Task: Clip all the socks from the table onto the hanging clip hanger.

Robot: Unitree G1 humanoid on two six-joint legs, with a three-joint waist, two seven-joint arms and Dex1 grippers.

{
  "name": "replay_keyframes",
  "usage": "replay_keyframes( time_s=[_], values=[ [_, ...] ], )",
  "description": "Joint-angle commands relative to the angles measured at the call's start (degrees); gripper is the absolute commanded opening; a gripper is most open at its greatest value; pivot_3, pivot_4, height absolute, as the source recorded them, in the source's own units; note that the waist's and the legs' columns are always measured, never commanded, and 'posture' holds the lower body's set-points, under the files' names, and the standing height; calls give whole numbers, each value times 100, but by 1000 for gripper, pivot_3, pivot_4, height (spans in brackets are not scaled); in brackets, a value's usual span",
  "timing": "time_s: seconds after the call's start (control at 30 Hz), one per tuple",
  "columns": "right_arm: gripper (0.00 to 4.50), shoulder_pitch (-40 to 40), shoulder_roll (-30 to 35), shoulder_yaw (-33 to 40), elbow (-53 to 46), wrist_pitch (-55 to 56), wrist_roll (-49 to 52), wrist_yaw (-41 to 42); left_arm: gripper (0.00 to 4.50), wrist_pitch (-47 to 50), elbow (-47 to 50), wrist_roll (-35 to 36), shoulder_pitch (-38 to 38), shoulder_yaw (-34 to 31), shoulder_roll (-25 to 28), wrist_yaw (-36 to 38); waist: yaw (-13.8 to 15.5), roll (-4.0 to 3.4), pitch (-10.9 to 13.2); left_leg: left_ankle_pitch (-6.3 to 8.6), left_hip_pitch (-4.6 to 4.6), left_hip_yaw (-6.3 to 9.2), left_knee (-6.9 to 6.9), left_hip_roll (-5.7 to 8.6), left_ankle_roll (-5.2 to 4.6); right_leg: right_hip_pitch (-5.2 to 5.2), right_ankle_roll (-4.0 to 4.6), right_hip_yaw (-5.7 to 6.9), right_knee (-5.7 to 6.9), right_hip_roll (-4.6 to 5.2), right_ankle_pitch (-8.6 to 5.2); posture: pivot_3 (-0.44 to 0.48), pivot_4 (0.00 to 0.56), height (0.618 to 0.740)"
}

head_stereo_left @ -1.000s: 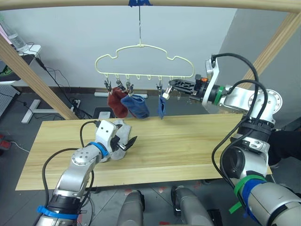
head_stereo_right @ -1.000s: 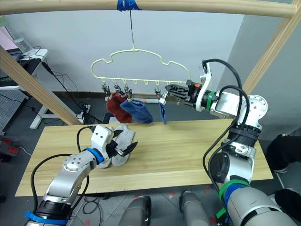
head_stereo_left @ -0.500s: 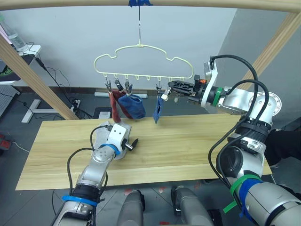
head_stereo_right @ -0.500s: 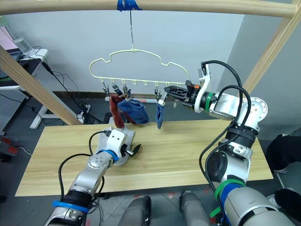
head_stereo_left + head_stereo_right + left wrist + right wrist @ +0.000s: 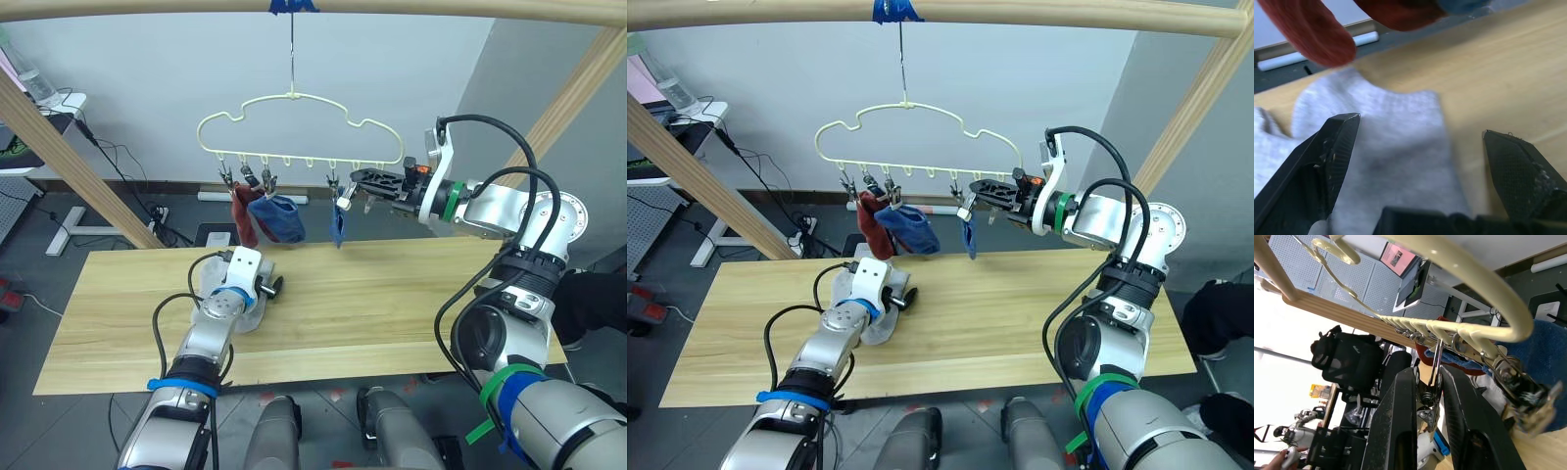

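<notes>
the left gripper (image 5: pixel 1415 147) hovers wide open over a light grey sock (image 5: pixel 1391 147) on the pale wooden table (image 5: pixel 411 294); the right gripper (image 5: pixel 1427 396) pinches a small metal clip (image 5: pixel 1434 382) of the pale yellow-green wire hanger (image 5: pixel 294 122).

Four socks (image 5: pixel 904 227) on the clip hanger (image 5: pixel 911 132)

Both head eyes look down over the table (image 5: pixel 392 294); wrist cameras sit close, the left seemingly nearest.
</notes>
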State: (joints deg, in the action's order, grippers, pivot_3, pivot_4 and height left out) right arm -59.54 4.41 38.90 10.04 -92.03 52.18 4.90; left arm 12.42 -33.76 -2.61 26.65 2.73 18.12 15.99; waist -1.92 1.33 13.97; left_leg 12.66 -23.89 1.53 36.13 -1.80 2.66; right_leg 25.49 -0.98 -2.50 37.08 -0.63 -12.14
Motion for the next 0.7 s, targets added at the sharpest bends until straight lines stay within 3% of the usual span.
replay_keyframes(
  time_s=[0.03,0.1,0.17,0.47,0.63,0.7],
  values=[
    [696,-4,-42,-24,-237,-47,160,-15,4500,385,-429,207,1,-176,-105,129,-1,-1,-2,0,1,0,0,0,0,0,0,0,0,0,0,-20,238,740],
    [696,14,-65,-16,-256,-47,146,-52,4500,621,-534,539,75,-505,-231,126,-2,-3,-3,0,4,1,0,0,0,-2,0,1,2,0,0,-20,237,740],
    [665,-10,-80,22,-243,-47,116,-81,4117,768,-493,680,115,-585,-213,330,-5,-3,-3,0,5,1,1,0,0,-4,0,2,2,0,0,-19,239,740],
    [665,-104,-110,95,-159,4,57,-161,1852,1072,-99,760,-5,-570,-174,686,-7,-5,-4,0,5,1,1,1,0,-5,0,1,0,0,0,-14,244,740],
    [665,-135,-128,137,-105,25,45,-194,787,1312,715,859,-304,-437,-93,1057,-8,-5,-4,0,5,2,1,1,0,-5,0,1,0,0,0,-8,251,740],
    [665,-147,-123,139,-94,20,46,-194,565,1484,1327,941,-517,-313,31,1348,-8,-5,-4,0,5,1,0,1,0,-4,0,0,-1,0,0,-8,253,740]
  ],
)
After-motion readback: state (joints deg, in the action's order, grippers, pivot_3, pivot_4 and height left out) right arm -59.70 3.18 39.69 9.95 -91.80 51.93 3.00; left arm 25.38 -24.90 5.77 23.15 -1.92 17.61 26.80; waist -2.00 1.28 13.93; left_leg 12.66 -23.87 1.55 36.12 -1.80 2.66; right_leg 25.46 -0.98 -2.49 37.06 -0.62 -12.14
